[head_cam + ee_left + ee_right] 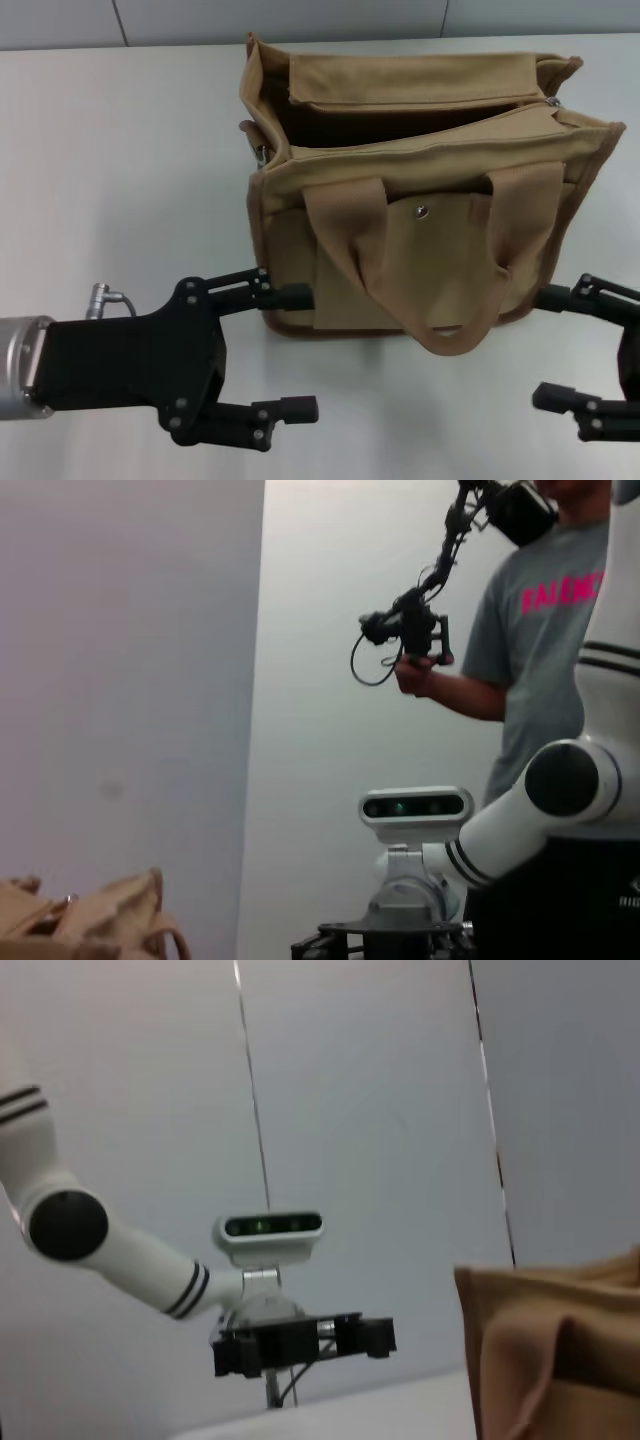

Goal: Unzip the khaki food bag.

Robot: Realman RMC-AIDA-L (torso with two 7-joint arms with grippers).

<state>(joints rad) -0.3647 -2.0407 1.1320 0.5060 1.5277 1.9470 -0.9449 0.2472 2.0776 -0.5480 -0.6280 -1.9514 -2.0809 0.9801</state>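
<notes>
- I see a white table [120, 150] spreading out past the fingers, plain and matte, with soft even light on it.
- Beyond the fingers, at the table's far edge, a pale grey wall [330, 18] of panels shows two thin dark seams.
- From the left wrist, I get a blank grey wall [130, 680] meeting a lighter white one at a vertical corner.
- A person [545, 630] in a grey T-shirt with pink lettering stands far from the fingers, holding a black handheld rig [410, 630].
- From the right wrist, the panelled wall [360, 1090] carries two thin vertical seams.
</notes>
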